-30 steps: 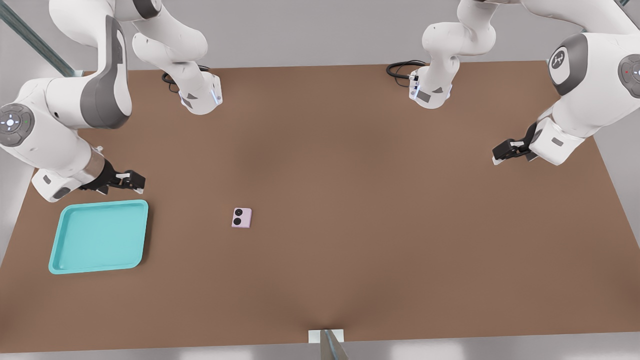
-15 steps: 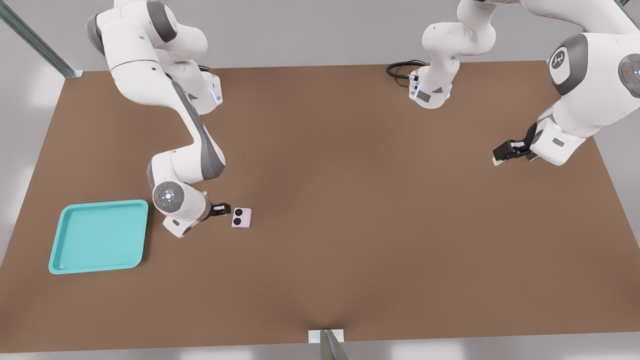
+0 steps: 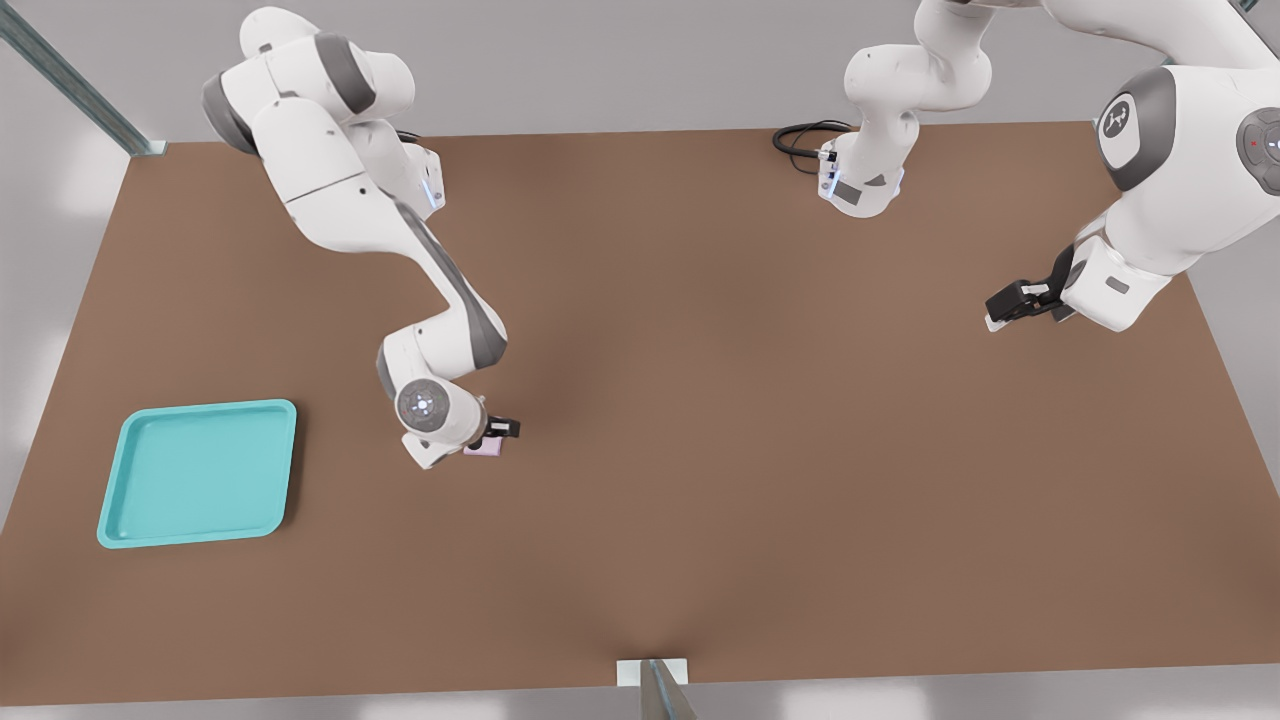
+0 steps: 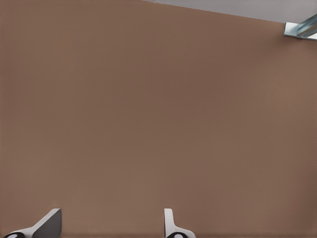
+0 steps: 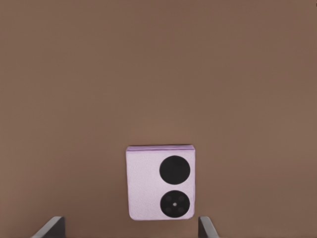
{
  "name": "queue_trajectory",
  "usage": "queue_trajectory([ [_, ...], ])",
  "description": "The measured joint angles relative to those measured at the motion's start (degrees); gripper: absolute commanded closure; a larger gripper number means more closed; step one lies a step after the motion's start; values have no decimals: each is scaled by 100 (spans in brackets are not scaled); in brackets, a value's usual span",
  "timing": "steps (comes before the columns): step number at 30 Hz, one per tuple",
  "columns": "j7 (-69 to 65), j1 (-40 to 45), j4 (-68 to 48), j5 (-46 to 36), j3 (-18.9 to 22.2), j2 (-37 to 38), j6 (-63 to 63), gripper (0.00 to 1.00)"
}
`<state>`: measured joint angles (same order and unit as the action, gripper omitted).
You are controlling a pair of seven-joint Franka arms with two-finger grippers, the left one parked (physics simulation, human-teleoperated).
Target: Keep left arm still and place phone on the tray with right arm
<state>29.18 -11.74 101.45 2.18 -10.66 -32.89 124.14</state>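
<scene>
Two fingertips [image 5: 49, 225] of the open hand [image 3: 497, 432] straddle the phone [image 5: 159, 182], which lies flat on the surface [image 3: 760, 400]. Closing off-centre could skid it away; the tray [image 3: 130, 440] sits well apart.

Brown tabletop [image 4: 158, 119]; metal frame piece [image 4: 300, 28] at far corner.

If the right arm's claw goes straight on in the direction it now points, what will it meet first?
Most likely the phone. The claw points down at the table, open, with its fingers on either side of the phone and clear of it. How high it hangs above the phone is unclear.
</scene>
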Motion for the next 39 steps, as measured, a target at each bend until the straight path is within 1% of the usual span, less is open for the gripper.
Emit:
queue_trajectory([
  [8, 363, 220, 210, 155, -7, -146, 380, 0],
  [14, 485, 276, 400, 166, -135, -277, 748, 0],
  [19, 529, 277, 410, 167, -162, -336, 953, 0],
  [39, 353, 268, 432, 169, -235, -435, 1124, 0],
])
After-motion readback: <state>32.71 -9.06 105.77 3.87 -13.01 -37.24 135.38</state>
